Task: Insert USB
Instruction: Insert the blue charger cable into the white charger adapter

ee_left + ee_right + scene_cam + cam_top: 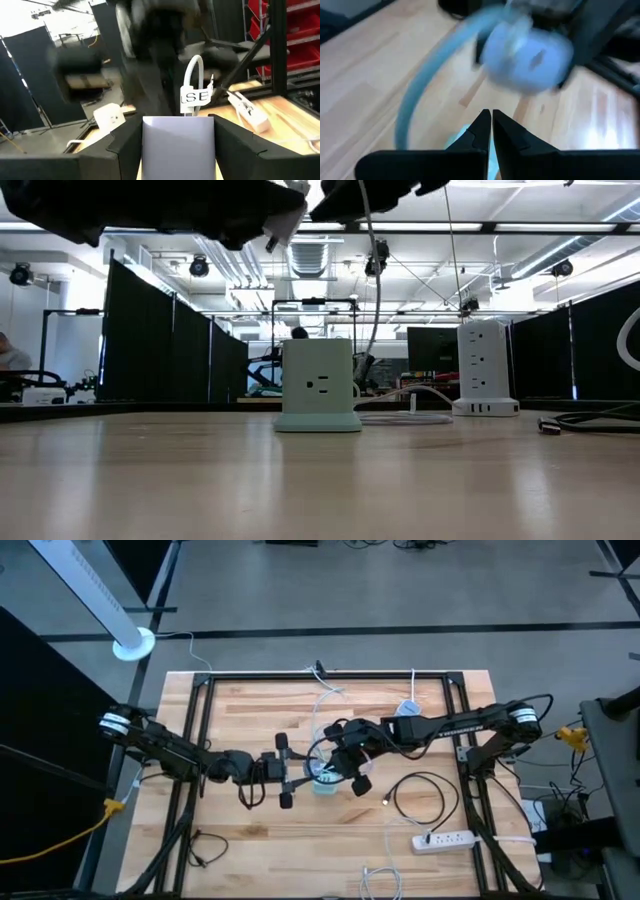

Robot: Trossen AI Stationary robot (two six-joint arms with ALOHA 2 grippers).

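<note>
Pale wood planks make up the table (250,720), and in the low view its near part is a bare stretch running up to a pale green cube socket block (318,385) standing upright at the middle. From above, that same block (325,782) sits at the table's centre with both arms meeting over it, a thing the low view only hints at with dark shapes along its top edge. The left gripper (286,771) reaches in from the left, and its own wrist view shows the two dark fingers (125,142) set apart with a small pale object's flat face (178,145) between them, seemingly clasped against its sides. The right gripper (352,771) hangs just right of the block; its wrist view shows the tips (491,122) pressed together with nothing seen between them. A white cable (192,85) with a tag arches just beyond the held object, though which plug is the USB one I cannot tell. Near the right edge lie a white power strip (446,839) and a looped black cord (420,795). Farther back, the low view shows a white tower socket (484,367).
</note>
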